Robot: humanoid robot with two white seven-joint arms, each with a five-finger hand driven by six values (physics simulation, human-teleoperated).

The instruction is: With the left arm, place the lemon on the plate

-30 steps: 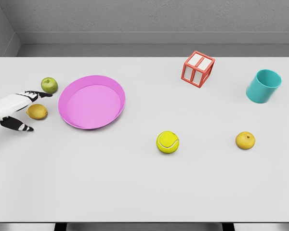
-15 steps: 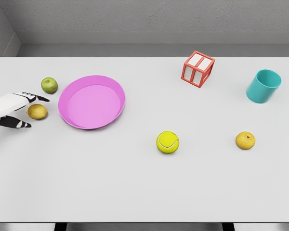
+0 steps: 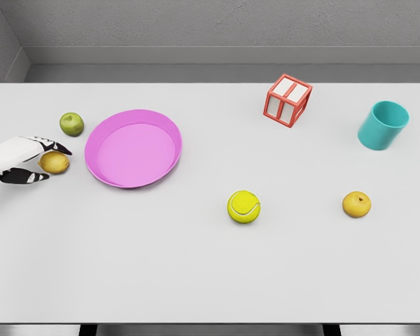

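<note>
Head view: on my white table (image 3: 196,280) a tennis ball (image 3: 243,206) and an orange (image 3: 356,204) lie nearest. At far left my left hand (image 3: 21,159) brackets the lemon (image 3: 54,162), fingers (image 3: 56,145) spread around it, not yet closed. Just right sits the pink plate (image 3: 101,136); beyond, an apple (image 3: 71,124), cube (image 3: 288,100) and cup (image 3: 383,125).

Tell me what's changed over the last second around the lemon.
The left hand drew back from the green apple and closed its fingers in around the lemon; whether it grips yet is unclear. Lemon, apple and plate have not moved.
</note>
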